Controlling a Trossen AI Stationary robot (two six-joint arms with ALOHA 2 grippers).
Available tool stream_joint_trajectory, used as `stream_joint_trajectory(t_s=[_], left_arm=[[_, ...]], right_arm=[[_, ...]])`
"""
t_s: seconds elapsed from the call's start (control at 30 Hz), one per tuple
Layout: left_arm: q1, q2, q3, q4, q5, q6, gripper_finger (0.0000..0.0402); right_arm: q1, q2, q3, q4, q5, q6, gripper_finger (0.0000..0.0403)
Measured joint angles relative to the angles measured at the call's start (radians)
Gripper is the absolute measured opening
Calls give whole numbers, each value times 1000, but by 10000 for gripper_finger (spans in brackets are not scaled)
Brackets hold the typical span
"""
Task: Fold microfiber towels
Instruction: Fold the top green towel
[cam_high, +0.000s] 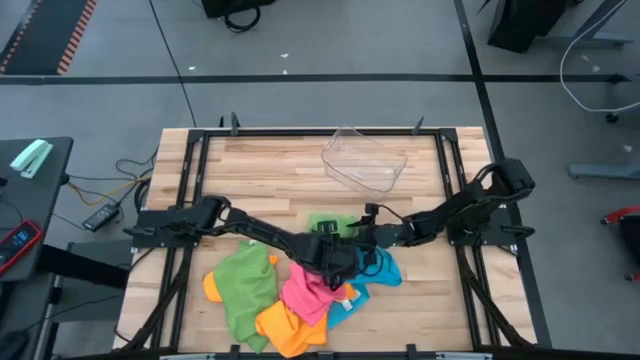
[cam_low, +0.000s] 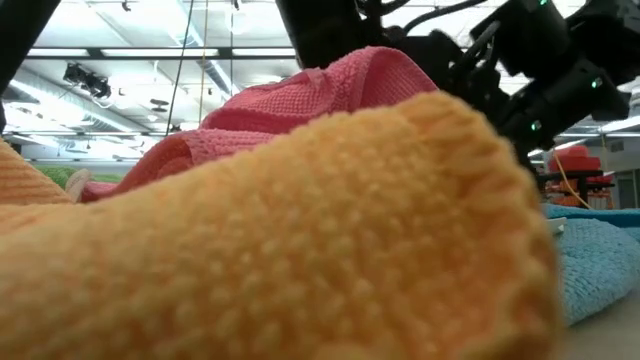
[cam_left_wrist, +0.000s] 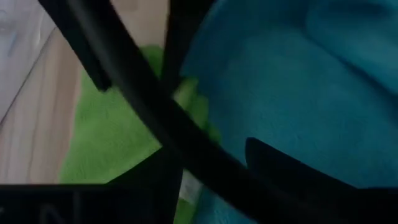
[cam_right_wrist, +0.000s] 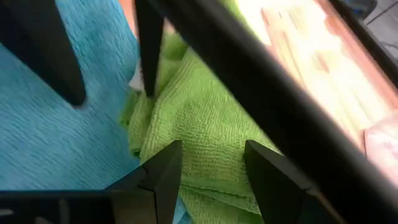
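Note:
Several microfiber towels lie heaped near the table's front edge: a big green one (cam_high: 240, 285), an orange one (cam_high: 285, 325), a pink one (cam_high: 305, 285) and a sky blue one (cam_high: 385, 270). A small folded green towel (cam_high: 322, 221) lies flat just beyond the heap, beside the blue one (cam_right_wrist: 50, 143). My left gripper (cam_high: 335, 258) reaches over the heap from the left. Its two fingers (cam_right_wrist: 115, 93) stand apart, open, over the blue towel. My right gripper (cam_right_wrist: 211, 152) comes in from the right, open, just above the folded green towel (cam_right_wrist: 205, 118). My left gripper points down at the blue towel (cam_right_wrist: 93, 124) with its fingers apart; whether the fingertips (cam_right_wrist: 78, 96) touch the cloth I cannot tell. My right gripper touches nothing.
A clear plastic tray (cam_high: 365, 160) stands at the table's far side. Bare wood shows to the left (cam_high: 230, 170) and right (cam_high: 430, 290) of the heap. A dark part of an arm or cable (cam_right_wrist: 267, 93) crosses slantwise between the two grippers. In the low view the orange towel (cam_low: 280, 240) fills the foreground.

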Motion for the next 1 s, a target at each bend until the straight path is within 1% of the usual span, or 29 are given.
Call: stream_joint_trajectory(t_s=[0.17,0.33,0.4,0.47,0.57,0.7,0.9,1.0], left_arm=[[3,-54,1,-84,-16,23,179],[30,-86,2,-107,-167,134,159],[53,-85,3,-110,-175,171,151],[84,-75,2,-121,-129,172,144],[120,-55,1,-153,-9,152,135],[130,-45,1,-212,106,108,125],[111,-44,-31,-270,117,92,116],[107,-44,-91,-233,116,117,112]], right_arm=[[1,11,0,-3,-7,6,184],[2,-8,0,-11,-21,4,184],[1,-10,0,-17,-21,4,184],[2,-13,0,-16,-23,3,184],[2,-13,0,-26,-25,4,184],[2,-13,0,-46,-25,7,184],[2,-13,0,-68,-28,2,184],[2,-13,0,-72,-28,2,184]])
